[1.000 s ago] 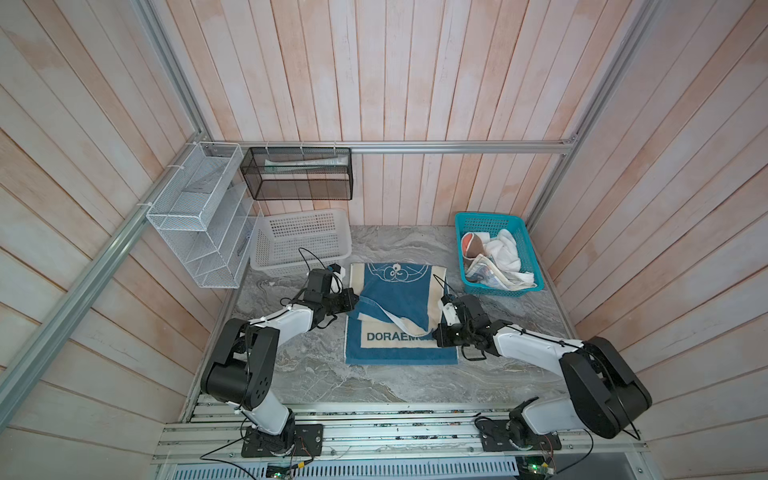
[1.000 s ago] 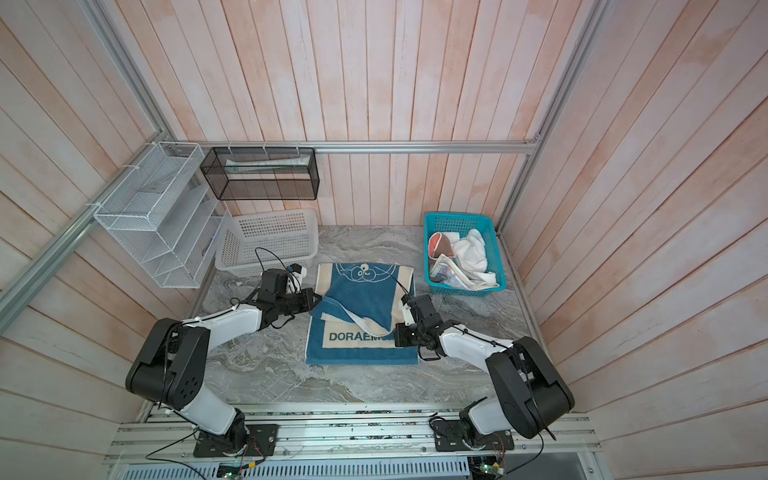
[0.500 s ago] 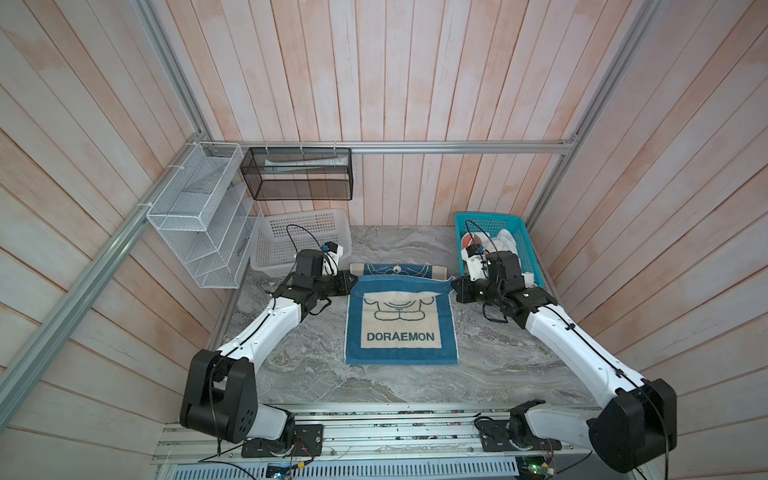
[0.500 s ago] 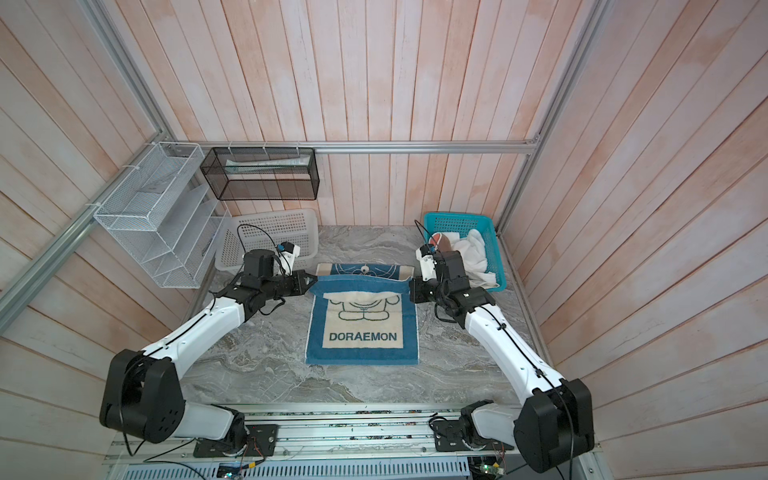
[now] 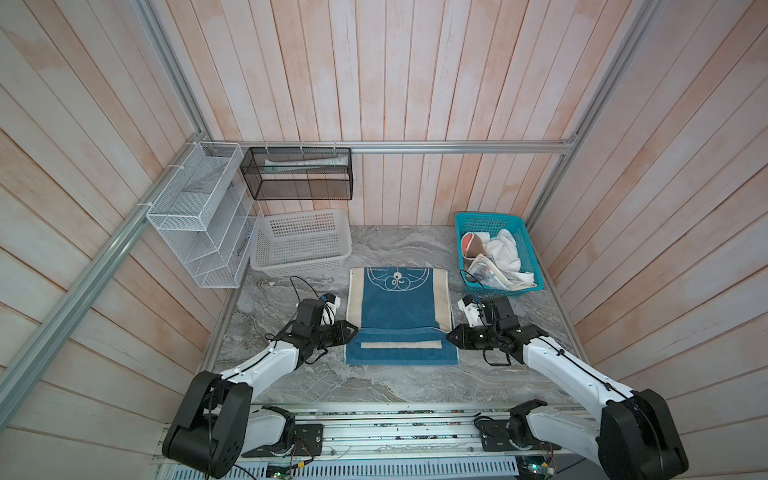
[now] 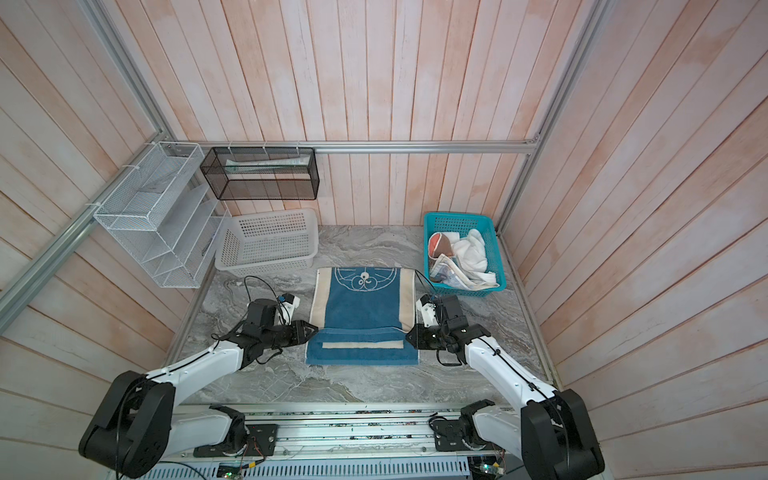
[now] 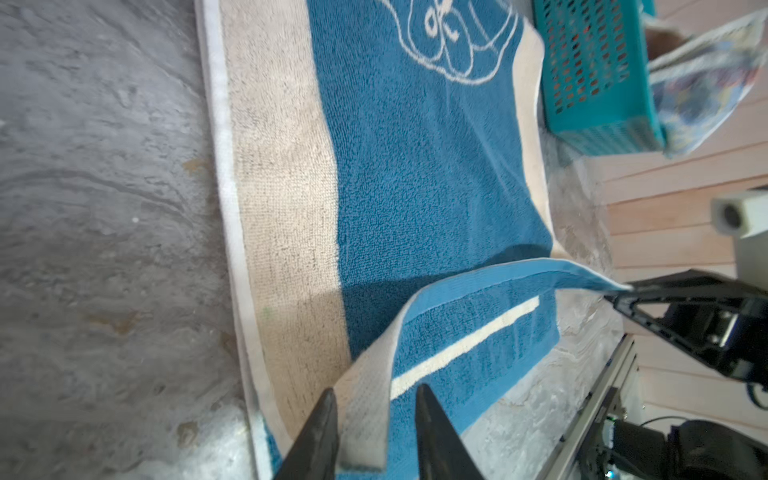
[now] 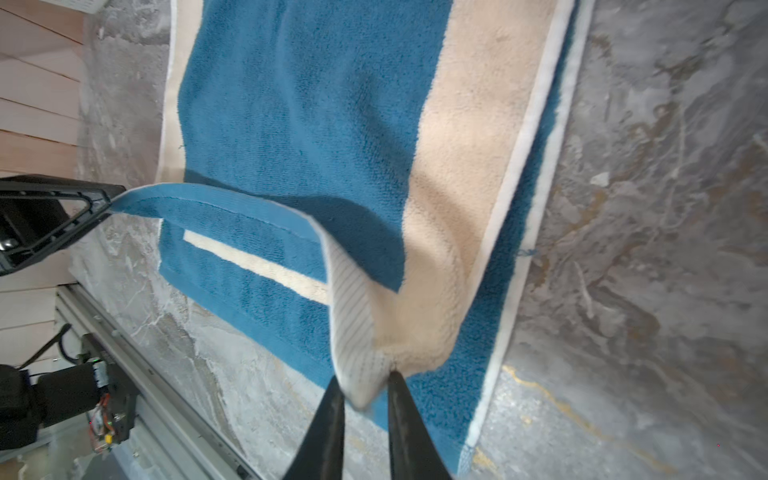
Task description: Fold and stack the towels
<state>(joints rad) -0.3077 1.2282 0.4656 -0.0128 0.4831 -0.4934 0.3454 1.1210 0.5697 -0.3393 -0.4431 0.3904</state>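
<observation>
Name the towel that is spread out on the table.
The blue towel with cream borders: it alone lies spread on the table; the others are bunched in the teal basket.

Blue towel (image 5: 401, 309) folded over, other towels (image 5: 505, 255) crumpled in basket (image 5: 486, 215)

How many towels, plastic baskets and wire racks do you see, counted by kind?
Towels: 4 (blue towel, salmon-brown towel, white towel, lettered towel)
Plastic baskets: 2 (white basket, teal basket)
Wire racks: 2 (white rack, black rack)
Total: 8

white basket (image 5: 266, 249), teal basket (image 5: 505, 291), black shelf (image 5: 297, 183), wire rack (image 5: 195, 232)
</observation>
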